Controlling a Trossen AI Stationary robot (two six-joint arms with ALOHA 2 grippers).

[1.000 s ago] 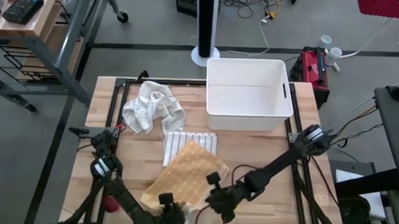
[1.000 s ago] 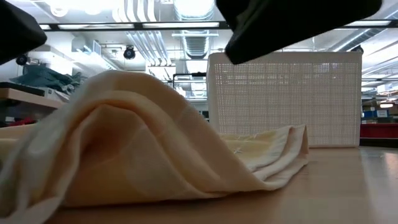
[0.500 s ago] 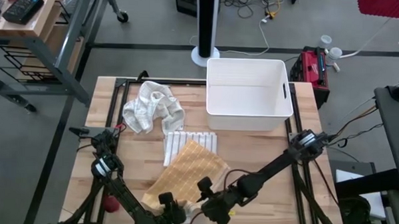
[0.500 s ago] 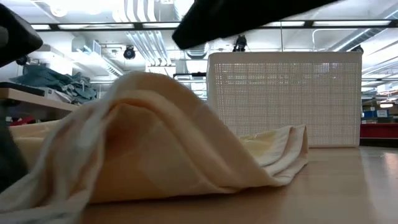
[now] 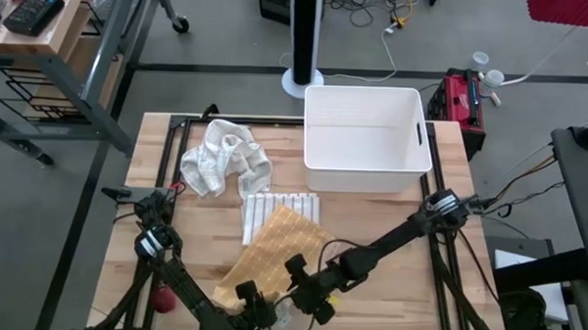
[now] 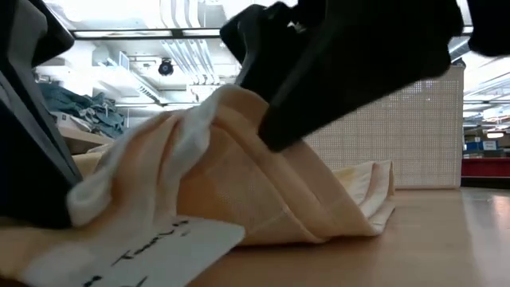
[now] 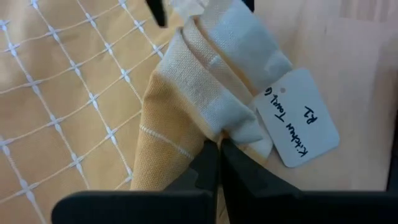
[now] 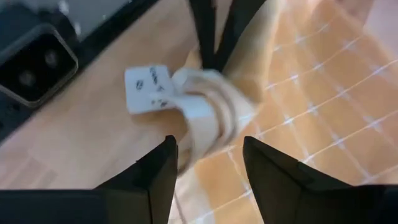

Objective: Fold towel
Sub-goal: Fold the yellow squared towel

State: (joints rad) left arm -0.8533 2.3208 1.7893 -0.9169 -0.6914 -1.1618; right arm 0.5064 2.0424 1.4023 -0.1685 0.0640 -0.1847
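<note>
The yellow-orange checked kitchen towel [image 5: 271, 254] lies mostly flat on the front-middle of the worktop, its near end bunched, and the left gripper [image 7: 219, 144] has its fingers clenched on the towel's white-edged corner. The right gripper [image 8: 208, 155] sits just beside that corner, fingers spread apart, holding nothing. Pale wooden worktop, grey floor around it. The white paper tag [image 7: 298, 127] reads "Kitchen Towel", legible only from the left wrist. The overhead view adds a white plastic bin [image 5: 366, 138], a crumpled white cloth [image 5: 224, 158] and a striped cloth [image 5: 273, 205].
</note>
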